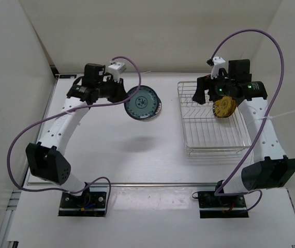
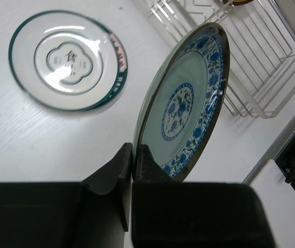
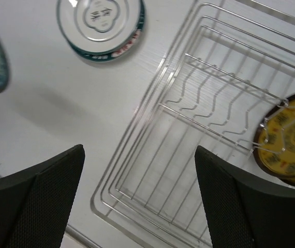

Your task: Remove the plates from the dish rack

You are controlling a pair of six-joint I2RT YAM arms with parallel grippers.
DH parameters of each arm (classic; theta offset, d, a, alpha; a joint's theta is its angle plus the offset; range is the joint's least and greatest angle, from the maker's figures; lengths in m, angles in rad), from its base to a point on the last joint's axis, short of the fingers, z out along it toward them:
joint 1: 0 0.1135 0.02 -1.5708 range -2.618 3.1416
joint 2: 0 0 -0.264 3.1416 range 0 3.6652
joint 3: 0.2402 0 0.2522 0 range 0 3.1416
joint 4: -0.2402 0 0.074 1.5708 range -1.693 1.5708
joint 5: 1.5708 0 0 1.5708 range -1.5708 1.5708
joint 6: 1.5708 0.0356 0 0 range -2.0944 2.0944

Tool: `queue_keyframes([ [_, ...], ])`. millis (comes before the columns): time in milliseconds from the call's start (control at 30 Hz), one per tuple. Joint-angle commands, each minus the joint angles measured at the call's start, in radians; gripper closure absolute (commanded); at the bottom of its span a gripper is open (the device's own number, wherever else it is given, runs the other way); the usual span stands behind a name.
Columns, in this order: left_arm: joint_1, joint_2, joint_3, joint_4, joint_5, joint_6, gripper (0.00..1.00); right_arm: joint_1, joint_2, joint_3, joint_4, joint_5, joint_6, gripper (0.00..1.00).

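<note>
Plates sat in three places. The teal patterned plate [image 2: 183, 103] was clamped by its rim in my left end effector [image 2: 132, 160], held above the desk [image 1: 111, 155]. It reached out from the fingers to the right, toward the dish rack [image 1: 212, 124]. My left wrist view caught it at a slant, while the top view showed its patterned face almost round. The top view half hid the stack of plates [image 2: 67, 59] behind it. Both wrist views showed that stack flat on the desk, a white plate with a grey motif uppermost. The gold plate [image 3: 287, 139] leaned in the slot wires at the rack's far right. My right end effector [image 3: 138, 155] hung over the rack with its fingers spread apart, and the gold plate was off to its right.
</note>
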Motion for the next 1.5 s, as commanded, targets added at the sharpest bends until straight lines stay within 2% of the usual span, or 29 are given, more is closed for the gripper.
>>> queue_keyframes([
  [0, 0.060, -0.074, -0.061, -0.022, 0.137, 0.025, 0.89, 0.002, -0.016, -0.016, 0.094, 0.179, 0.026, 0.10],
  [100, 0.071, -0.061, -0.172, -0.032, 0.193, 0.062, 0.89, 0.002, -0.016, -0.029, 0.123, 0.329, 0.037, 0.09],
  [300, 0.082, 0.086, -0.302, 0.001, 0.215, 0.094, 0.89, 0.011, -0.016, -0.081, 0.145, 0.458, -0.029, 0.09],
  [600, 0.073, 0.338, -0.247, -0.006, 0.244, 0.095, 0.89, 0.011, -0.080, -0.164, 0.185, 0.524, -0.084, 0.09],
  [833, 0.017, 0.393, -0.267, -0.006, 0.212, 0.095, 0.88, 0.011, -0.080, -0.185, 0.205, 0.533, -0.093, 0.09],
  [867, 0.017, 0.393, -0.267, -0.006, 0.212, 0.095, 0.85, 0.011, -0.080, -0.185, 0.205, 0.533, -0.093, 0.09],
  [900, 0.017, 0.393, -0.276, -0.006, 0.212, 0.095, 0.76, 0.011, -0.080, -0.185, 0.205, 0.533, -0.093, 0.09],
  [1067, 0.017, 0.369, -0.285, -0.019, 0.202, 0.107, 0.56, 0.011, -0.036, -0.185, 0.214, 0.544, -0.093, 0.08],
  [1200, 0.017, 0.318, -0.295, -0.029, 0.169, 0.130, 0.26, 0.001, 0.024, -0.159, 0.214, 0.579, -0.093, 0.08],
  [1267, 0.017, 0.269, -0.305, -0.029, 0.137, 0.141, 0.18, -0.012, 0.074, -0.136, 0.214, 0.590, -0.093, 0.08],
  [1300, 0.017, 0.236, -0.316, -0.029, 0.126, 0.150, 0.08, -0.025, 0.091, -0.110, 0.214, 0.601, -0.093, 0.08],
  [1367, 0.017, 0.203, -0.316, -0.051, 0.092, 0.163, 0.01, -0.039, 0.145, -0.081, 0.214, 0.601, -0.093, 0.09],
  [1467, 0.017, 0.113, -0.296, -0.077, 0.022, 0.188, 0.00, -0.062, 0.205, -0.027, 0.214, 0.610, -0.103, 0.09],
])
